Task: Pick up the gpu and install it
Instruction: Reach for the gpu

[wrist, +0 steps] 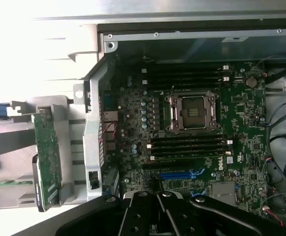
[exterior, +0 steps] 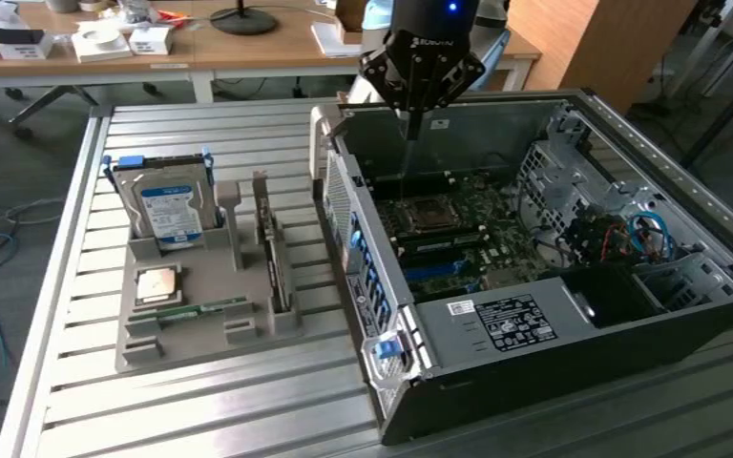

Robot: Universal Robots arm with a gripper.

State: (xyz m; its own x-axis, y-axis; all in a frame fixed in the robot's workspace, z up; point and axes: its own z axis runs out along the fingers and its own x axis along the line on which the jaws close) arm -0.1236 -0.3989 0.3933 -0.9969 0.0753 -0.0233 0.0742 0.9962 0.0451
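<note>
The gpu, a thin dark-green card, stands on edge in a slot of the grey holder on the exterior view's left, beside the open computer case. In the wrist view the gpu shows as a green board outside the case wall. My gripper hangs over the far end of the case, above the motherboard, well apart from the gpu. Its fingers are shut to a thin point with nothing between them. In the wrist view my gripper sits above the blue slot of the motherboard.
In the grey holder also stand a silver hard drive, a processor chip and a narrow memory stick. An empty processor socket lies mid-board. Cables and drive cages fill the case's right side. A cluttered desk stands behind.
</note>
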